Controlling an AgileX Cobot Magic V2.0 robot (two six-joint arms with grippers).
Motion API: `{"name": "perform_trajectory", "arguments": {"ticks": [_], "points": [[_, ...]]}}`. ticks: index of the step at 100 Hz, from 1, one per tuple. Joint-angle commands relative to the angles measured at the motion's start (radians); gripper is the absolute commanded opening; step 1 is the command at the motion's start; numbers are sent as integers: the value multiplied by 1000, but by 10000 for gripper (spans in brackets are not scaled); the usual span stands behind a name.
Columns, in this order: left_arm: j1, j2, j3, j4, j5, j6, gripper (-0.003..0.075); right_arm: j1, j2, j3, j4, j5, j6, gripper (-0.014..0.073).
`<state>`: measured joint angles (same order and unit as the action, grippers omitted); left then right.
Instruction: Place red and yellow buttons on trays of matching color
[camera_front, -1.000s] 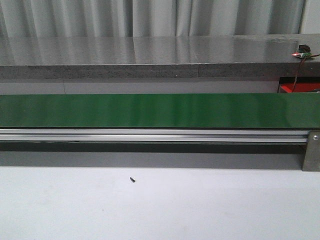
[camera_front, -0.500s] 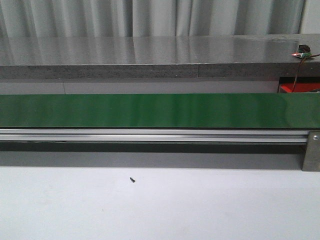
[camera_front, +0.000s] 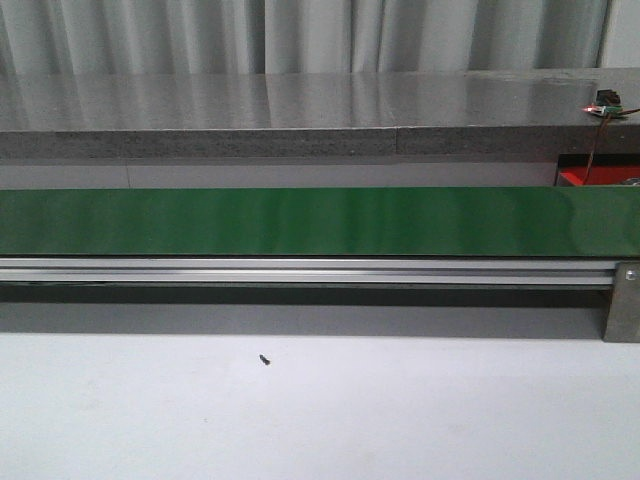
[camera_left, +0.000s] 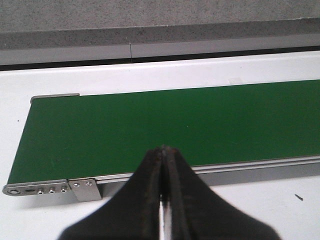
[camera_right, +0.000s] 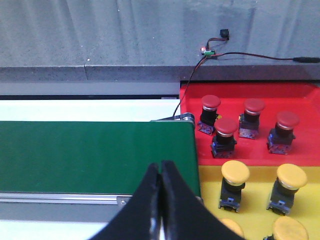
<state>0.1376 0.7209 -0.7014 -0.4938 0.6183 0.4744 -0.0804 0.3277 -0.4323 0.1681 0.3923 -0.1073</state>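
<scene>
We find the green conveyor belt (camera_front: 300, 221) running the full width of the front view, bare of any load, with its aluminium side rail (camera_front: 300, 270) along the near edge and a grey stone-like counter (camera_front: 300, 110) behind it. A small dark screw (camera_front: 265, 359) lies on the white table (camera_front: 320, 420) in front of the belt. Neither arm appears in the front view. In the left wrist view the left gripper (camera_left: 163, 150) hangs over the near edge of the belt close to its end bracket (camera_left: 50, 188), fingers pressed together with nothing between them. In the right wrist view the right gripper (camera_right: 160, 165) is likewise closed and empty, poised over the belt's other end. Just beyond that end we note the red tray (camera_right: 300, 100) carrying four red buttons (camera_right: 210, 102), all upright, and beside it the yellow tray (camera_right: 255, 200) carrying yellow buttons (camera_right: 235, 171), four of them at least partly visible. A small circuit board with a lit red lamp (camera_right: 205, 50) and wires sits on the counter behind the red tray.
</scene>
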Motion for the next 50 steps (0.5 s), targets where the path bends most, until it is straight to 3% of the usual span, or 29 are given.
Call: {"name": "perform_trajectory", "arguments": {"ticks": [1, 22, 50], "points": [[-7, -4, -28, -29, -62, -3, -20, -3, -28, -22, -29, -43, -14, -122], [-7, -4, -28, -29, -62, -3, -20, -3, -99, -21, -57, 32, -16, -122], [-7, -4, -28, -29, -62, -3, -20, -2, -136, 72, -68, -82, -48, -122]]}}
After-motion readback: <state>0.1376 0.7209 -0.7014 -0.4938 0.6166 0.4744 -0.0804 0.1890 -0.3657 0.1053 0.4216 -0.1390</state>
